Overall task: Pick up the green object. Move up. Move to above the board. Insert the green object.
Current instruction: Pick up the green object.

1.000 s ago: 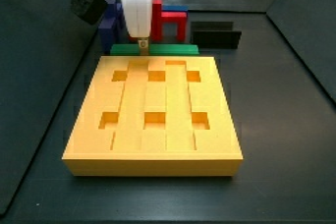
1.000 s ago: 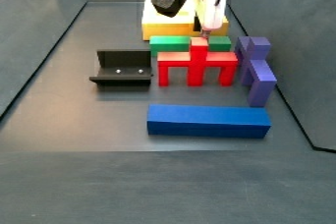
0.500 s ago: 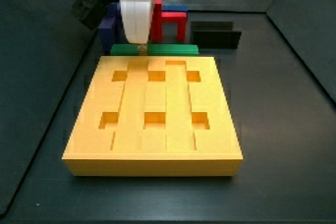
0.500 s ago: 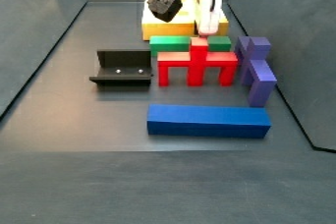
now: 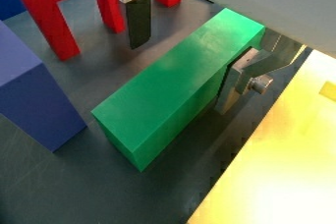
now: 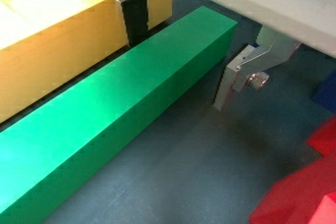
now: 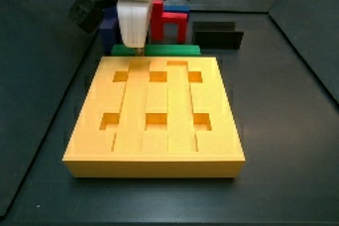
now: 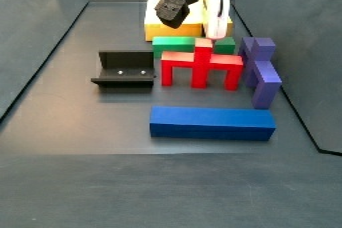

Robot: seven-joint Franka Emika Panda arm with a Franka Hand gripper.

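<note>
Green object (image 7: 169,48) only slightly hidden behind gripper (image 7: 130,45)

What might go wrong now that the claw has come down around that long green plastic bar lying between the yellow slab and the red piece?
The gripper straddles the long green plastic bar, jaws open, one finger in the narrow gap beside the thick yellow-orange board. That finger could scrape the board on closing.

The grip appears to sit toward one end of the bar, so the bar may tilt when lifted.

The red cross-shaped piece stands close behind; a tilting bar might knock it.
</note>
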